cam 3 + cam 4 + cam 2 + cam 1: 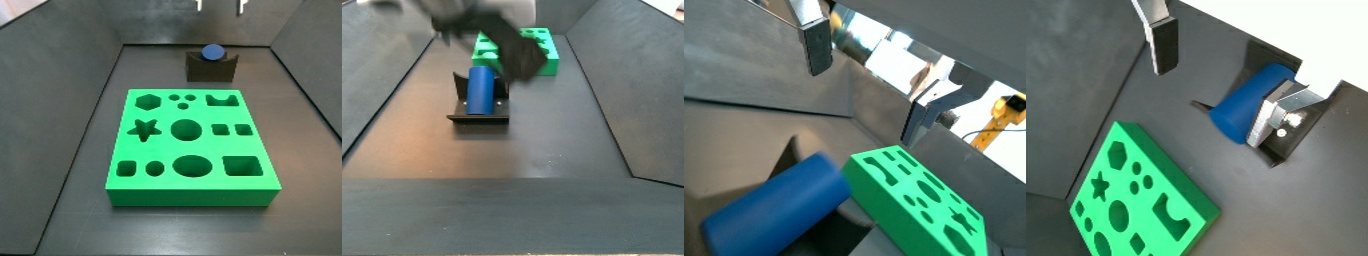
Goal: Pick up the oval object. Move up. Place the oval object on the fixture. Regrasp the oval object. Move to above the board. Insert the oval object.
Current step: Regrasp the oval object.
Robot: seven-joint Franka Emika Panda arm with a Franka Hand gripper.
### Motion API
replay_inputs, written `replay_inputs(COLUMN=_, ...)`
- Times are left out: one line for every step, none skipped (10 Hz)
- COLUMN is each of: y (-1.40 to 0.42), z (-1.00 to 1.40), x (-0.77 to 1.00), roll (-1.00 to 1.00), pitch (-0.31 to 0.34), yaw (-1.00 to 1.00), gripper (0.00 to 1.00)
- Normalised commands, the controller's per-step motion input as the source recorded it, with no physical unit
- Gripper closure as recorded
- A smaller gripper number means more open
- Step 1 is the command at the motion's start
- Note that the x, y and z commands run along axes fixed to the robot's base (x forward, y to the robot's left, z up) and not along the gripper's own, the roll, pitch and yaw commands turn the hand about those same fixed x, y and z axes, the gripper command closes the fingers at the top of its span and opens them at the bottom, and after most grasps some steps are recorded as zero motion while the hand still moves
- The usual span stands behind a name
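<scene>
1. I see the oval object lying in the notch of the fixture, at the top centre of a side view; another side view shows the blue peg stretched along the bracket at left of centre.
2. The gripper hangs at the top edge of that frame, above the fixture and apart from the peg. Its 2 silver fingers stand spread with nothing between them, so I read it as open and empty.
3. In a wrist view 1 finger shows at the upper left of the frame and the other at the right beside the peg, the peg right of centre, and the board at lower left.
4. The board fills the middle of the side view, its oval hole unfilled near the lower edge.
5. My judgement: the regrasp comes next. If I descend off-centre, 1 finger may strike the peg's rounded top and roll it out of the notch.
6. A grip too near the peg's end could leave it tilted, and it would then jam at the oval hole.
7. The smooth plastic may also slip between the pads on lifting.
</scene>
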Motion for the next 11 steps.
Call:
replay_inputs(y=-0.95, z=0.69, x=-0.12, roll=1.00, pitch=0.052, yaw=0.01, gripper=0.00)
replay_inputs(y=-0.80, z=0.49, x=-0.11, roll=1.00, pitch=0.049, yaw=0.01, gripper=0.00)
replay_inputs(y=-0.58, z=0.20, x=-0.07, roll=1.00, pitch=0.046, yaw=0.01, gripper=0.00)
replay_inputs(y=-0.46, z=0.09, x=-0.04, roll=1.00, pitch=0.044, yaw=0.01, gripper=0.00)
replay_inputs(y=-0.14, z=0.05, x=-0.03, roll=1.00, pitch=0.042, yaw=0.01, gripper=0.00)
replay_inputs(y=-0.03, z=0.04, x=-0.03, roll=1.00, pitch=0.040, yaw=0.01, gripper=0.00)
replay_inputs(y=-0.02, z=0.01, x=-0.03, roll=1.00, pitch=0.035, yaw=0.01, gripper=0.00)
replay_inputs(y=-0.04, z=0.00, x=-0.03, roll=1.00, pitch=0.031, yaw=0.01, gripper=0.00)
replay_inputs(y=-0.03, z=0.02, x=-0.04, roll=1.00, pitch=0.024, yaw=0.01, gripper=0.00)
replay_inputs(y=-0.02, z=0.02, x=-0.04, roll=1.00, pitch=0.020, yaw=0.01, gripper=0.00)
replay_inputs(y=-0.02, z=0.00, x=-0.03, roll=1.00, pitch=0.012, yaw=0.01, gripper=0.00)
